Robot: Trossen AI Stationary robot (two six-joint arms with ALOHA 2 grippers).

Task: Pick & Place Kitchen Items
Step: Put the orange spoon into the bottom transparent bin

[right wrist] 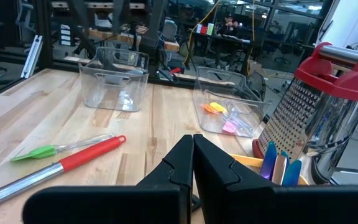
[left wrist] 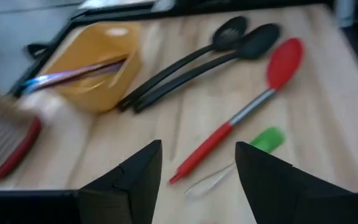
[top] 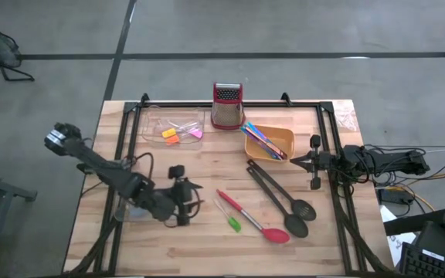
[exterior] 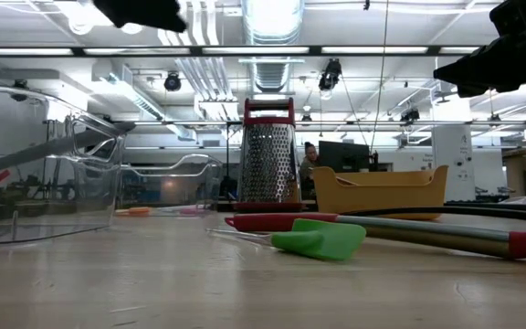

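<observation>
Red-headed spoon [top: 255, 222] lies on the table just beside the green-tipped tool [top: 230, 218], in front of the orange bowl [top: 278, 139]. The left gripper [left wrist: 197, 168] hangs wide and empty near it, so a pick looks next: go down, then squeeze. The right gripper [right wrist: 192, 163] waits pinched together beside the bowl.

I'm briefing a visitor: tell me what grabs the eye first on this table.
The red-topped box grater stands upright at the table's far edge, with the orange bowl of coloured sticks just right of it. Mid-table lie two black spoons beside a red-headed spoon. The open left gripper points at them.
</observation>
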